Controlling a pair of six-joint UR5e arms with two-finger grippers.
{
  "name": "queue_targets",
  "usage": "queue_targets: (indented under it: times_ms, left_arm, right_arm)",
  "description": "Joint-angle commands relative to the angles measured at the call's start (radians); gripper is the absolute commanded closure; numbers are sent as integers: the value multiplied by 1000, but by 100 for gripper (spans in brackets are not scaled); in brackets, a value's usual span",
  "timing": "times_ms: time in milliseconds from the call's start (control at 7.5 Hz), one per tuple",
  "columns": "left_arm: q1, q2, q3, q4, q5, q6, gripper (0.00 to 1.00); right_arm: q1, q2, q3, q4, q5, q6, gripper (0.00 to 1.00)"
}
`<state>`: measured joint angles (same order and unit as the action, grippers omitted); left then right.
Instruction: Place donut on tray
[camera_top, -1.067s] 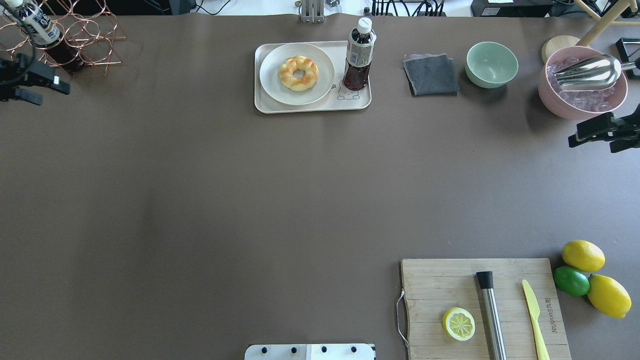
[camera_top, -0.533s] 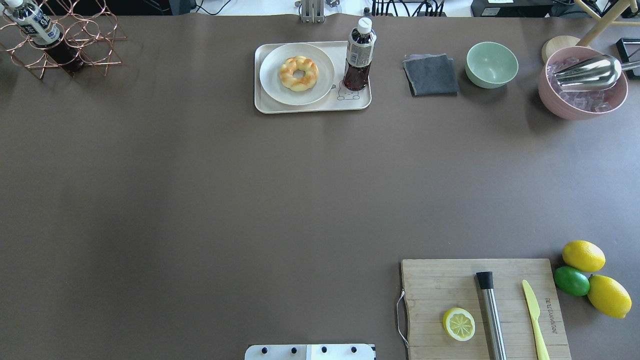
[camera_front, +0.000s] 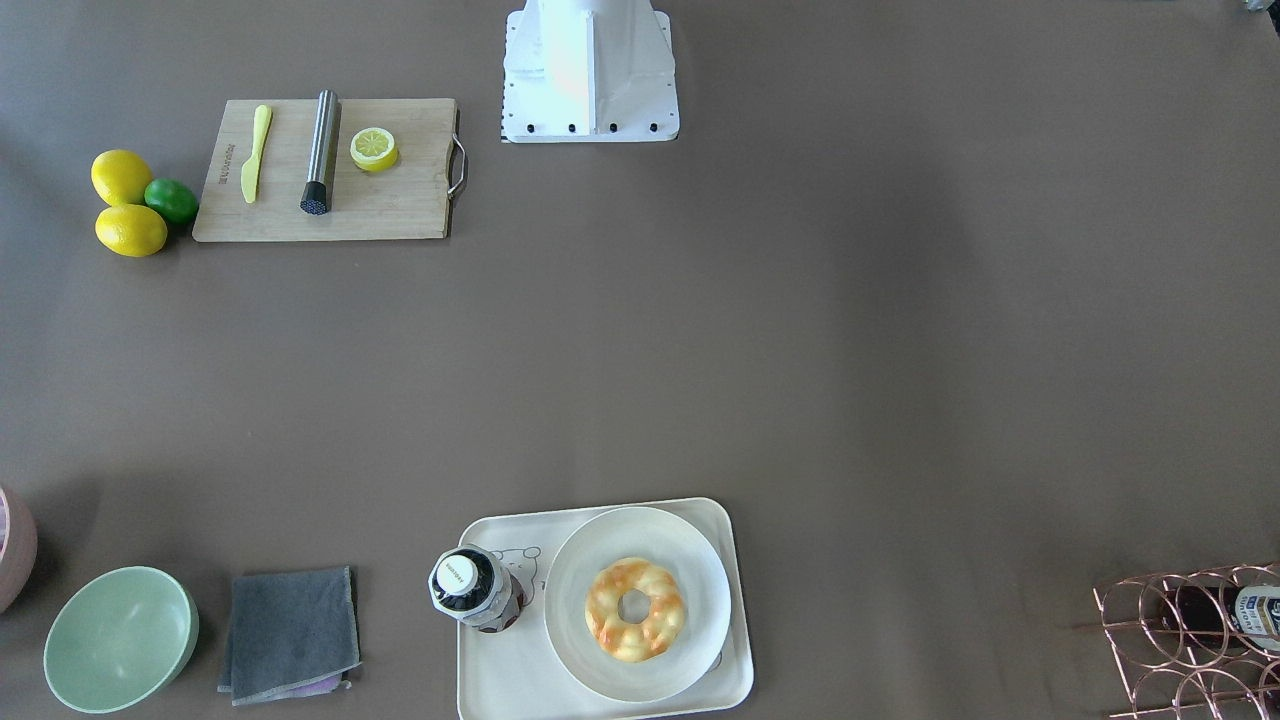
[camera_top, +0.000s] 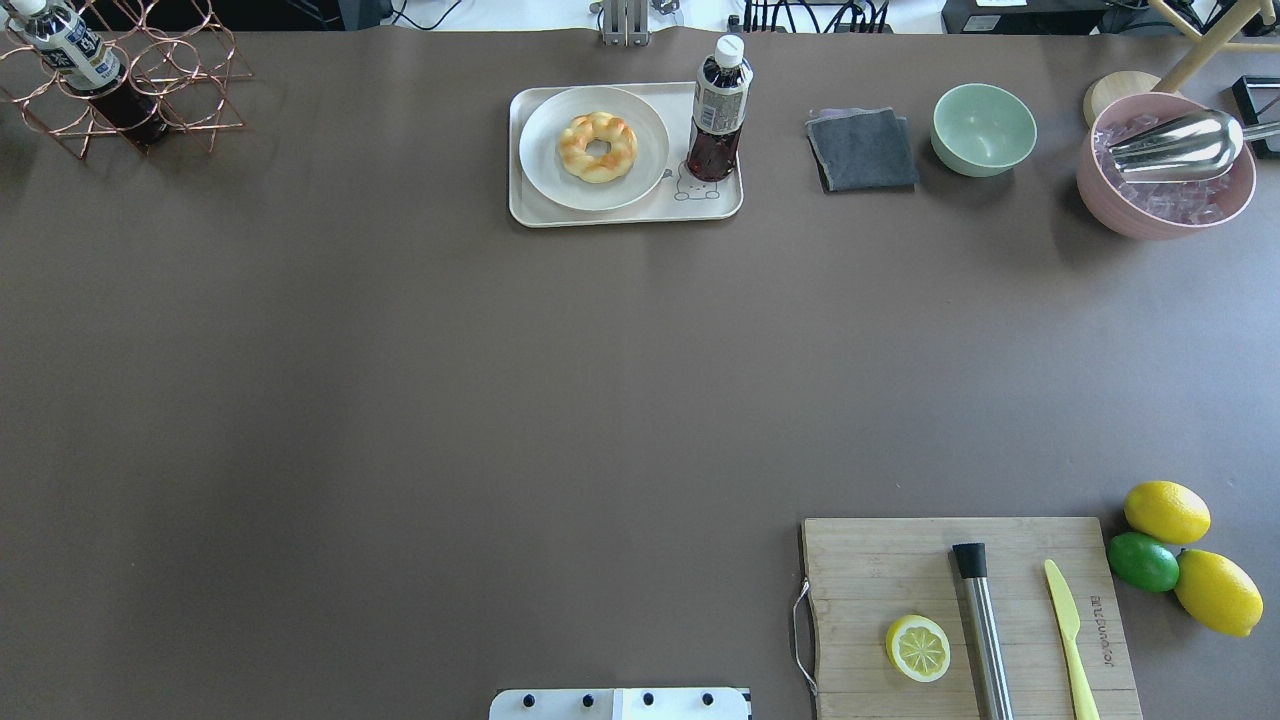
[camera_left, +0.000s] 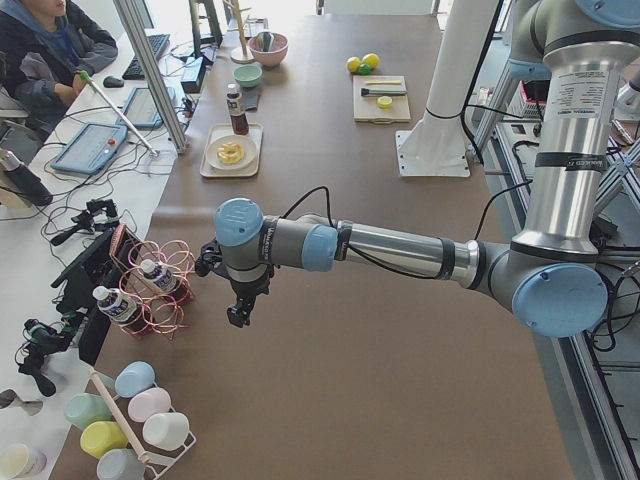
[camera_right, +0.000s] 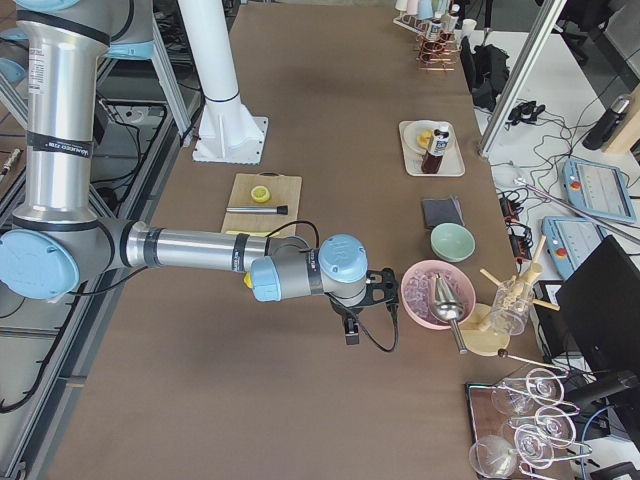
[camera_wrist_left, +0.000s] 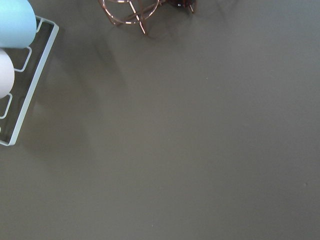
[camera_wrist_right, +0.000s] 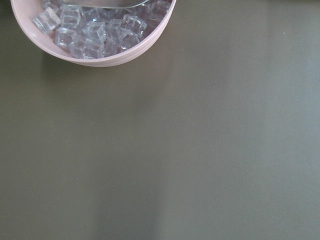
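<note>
Donut (camera_top: 597, 146) lies flat on a round white plate (camera_top: 545, 178), roughly at its middle. Plate sits inside the tray (camera_top: 620, 214), at the far side of the table (camera_top: 500, 380) from the robot. A dark drink bottle (camera_top: 718, 118) stands upright on the same tray, just beside the plate.

Left gripper (camera_left: 240, 312) shows only in the left side view. It points down over bare table, near the copper wire rack (camera_left: 165, 290), well apart from the tray. Nothing seen in it; the jaws are wide open.

Right gripper (camera_right: 351, 332) shows only in the right side view. It points down just beside the pink bowl of ice (camera_right: 410, 300), also well apart from the tray. The jaws are wide open here too; no object seen in it.
</note>
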<state>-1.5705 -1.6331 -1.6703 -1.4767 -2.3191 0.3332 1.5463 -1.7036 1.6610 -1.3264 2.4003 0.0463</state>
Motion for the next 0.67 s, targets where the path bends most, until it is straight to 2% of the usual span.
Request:
queue_targets:
  times_ms: [0, 400, 533]
  left_arm:
    - [-36, 99, -69, 33, 12, 33, 4]
    - [-80, 217, -170, 26, 1, 35, 3]
    - [-91, 258, -242, 36, -5, 26, 3]
  right_arm:
    - [-5, 24, -1, -43, -15, -5, 0]
    - [-32, 28, -3, -43, -71, -3, 0]
    - [-32, 32, -1, -42, -98, -3, 0]
